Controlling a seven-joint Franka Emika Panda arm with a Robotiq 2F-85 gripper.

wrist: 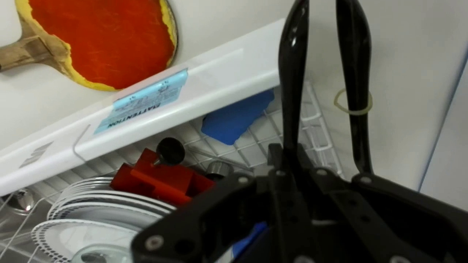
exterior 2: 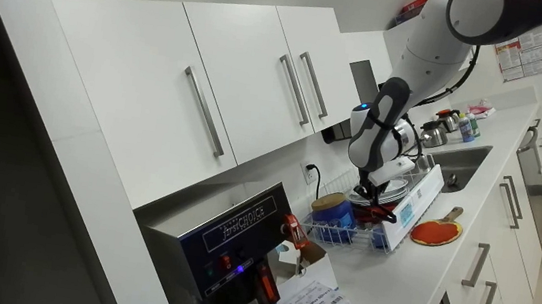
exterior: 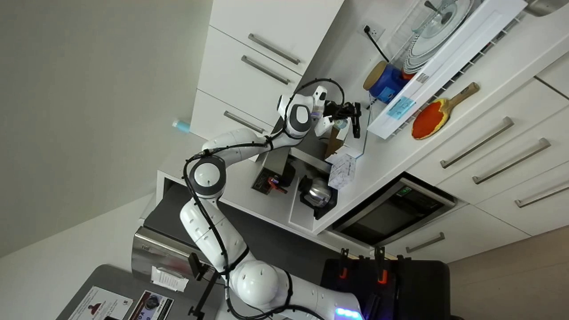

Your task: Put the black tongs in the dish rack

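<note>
One gripper (wrist: pixel 287 153), clenched on an arm of the black tongs (wrist: pixel 291 65) (from here I see a rubber band (wrist: pixel 360 112) round the other), held over a corner of the dish rack (wrist: pixel 226 75), stacked plates (wrist: pixel 98 213) and blue jar (exterior 2: pixel 334 219) inside, red paddle (wrist: pixel 106 40) on the countertop (exterior 2: pixel 374 288).

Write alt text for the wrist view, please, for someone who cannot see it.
The gripper holds the black tongs, their arms apart, near a corner of the white dish rack. The rack holds plates and a red object; a white panel with a blue label runs along it. At upper left, a red wooden-handled paddle lies on the counter.
</note>
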